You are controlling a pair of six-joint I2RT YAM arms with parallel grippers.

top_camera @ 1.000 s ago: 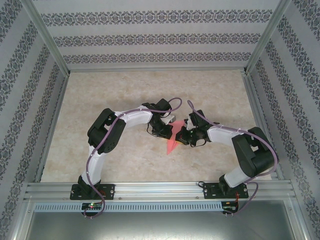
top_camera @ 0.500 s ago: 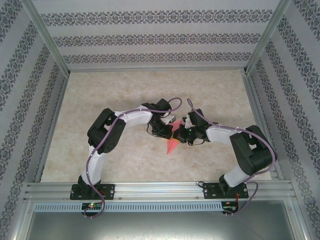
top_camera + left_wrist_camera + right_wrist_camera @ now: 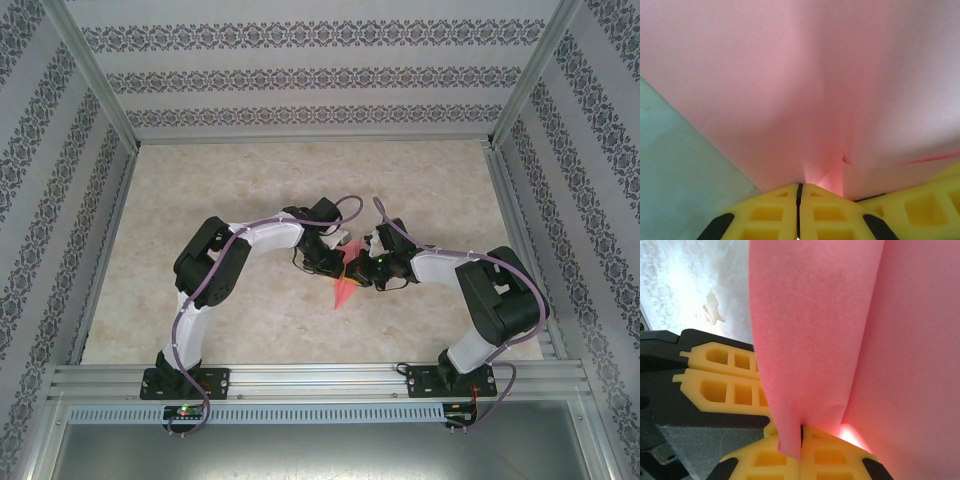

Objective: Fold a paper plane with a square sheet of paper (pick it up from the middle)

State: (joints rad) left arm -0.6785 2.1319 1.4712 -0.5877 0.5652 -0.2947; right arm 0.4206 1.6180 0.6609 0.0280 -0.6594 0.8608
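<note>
Two claws of mine meet nose to nose above the middle of the desk. On the left, my left claw has its yellow fingers pressed flat together. The lower edge of the pink-red paper runs down into the seam between them, so I have it clamped there. The paper spreads up and away from that grip, with a soft crease rising from the pinch and a small notch just to its right. From above, the paper sits between my two claws at mid-desk, and a narrow pointed part of it reaches toward my bases. I cannot tell whether that tip touches the desk. On the right, my right claw is closed as well, gripping a folded lip of the same paper that drops into the seam between its fingers. Its fingertips lie just beside those of my left claw.
</note>
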